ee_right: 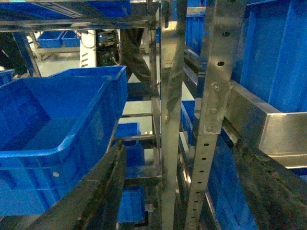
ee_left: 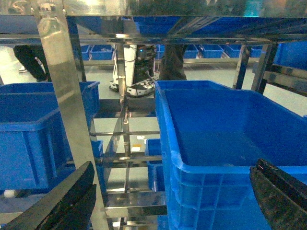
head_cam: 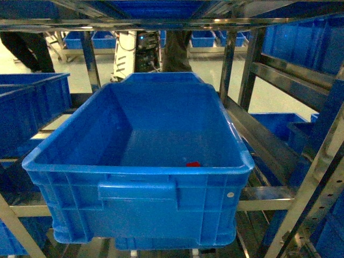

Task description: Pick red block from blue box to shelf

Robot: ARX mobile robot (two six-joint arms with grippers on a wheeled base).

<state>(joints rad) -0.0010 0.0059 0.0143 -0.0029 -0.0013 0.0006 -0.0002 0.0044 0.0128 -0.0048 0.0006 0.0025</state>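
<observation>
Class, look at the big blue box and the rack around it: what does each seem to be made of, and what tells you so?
Blue box: apparently moulded plastic, slightly glossy; ribbed walls, rolled rim and moulded handle suggest it.
Rack: seemingly bare steel or similar metal, shiny; reflective uprights with punched holes and bolts.
</observation>
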